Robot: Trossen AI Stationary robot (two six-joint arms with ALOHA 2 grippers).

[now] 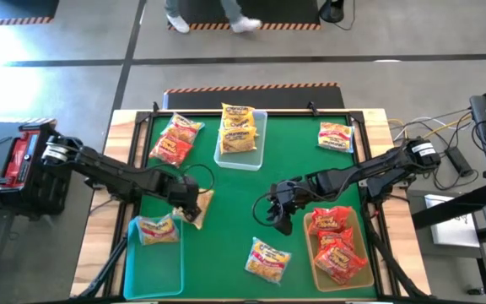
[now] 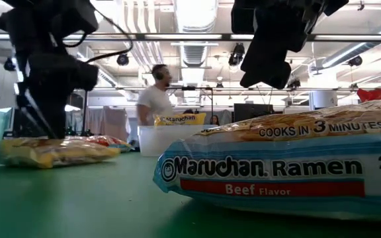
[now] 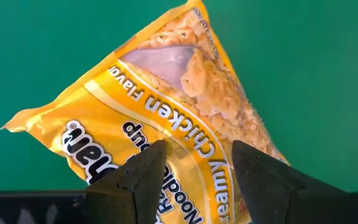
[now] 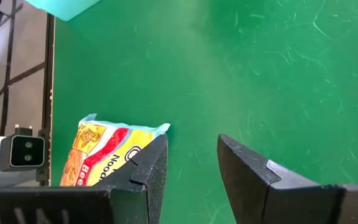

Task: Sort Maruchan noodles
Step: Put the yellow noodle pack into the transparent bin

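The yellow Creamy Chicken packet (image 3: 166,118) lies flat on the green counter (image 1: 243,194), just beside the teal bin (image 1: 154,257) that already holds a beef packet, but it looks next in line for the clear bin with the other yellow ones. The left tool (image 3: 194,168) hangs right over it, fingers parted to either side of the crinkly wrapper and not yet closed on it. The red packets (image 1: 337,245) fill the tan bin (image 1: 310,249) on the right, flavours kept apart. The right tool (image 1: 281,207) hovers above bare counter, fingers parted and empty, near the blue-edged beef packet (image 1: 268,257), probably its next pick.
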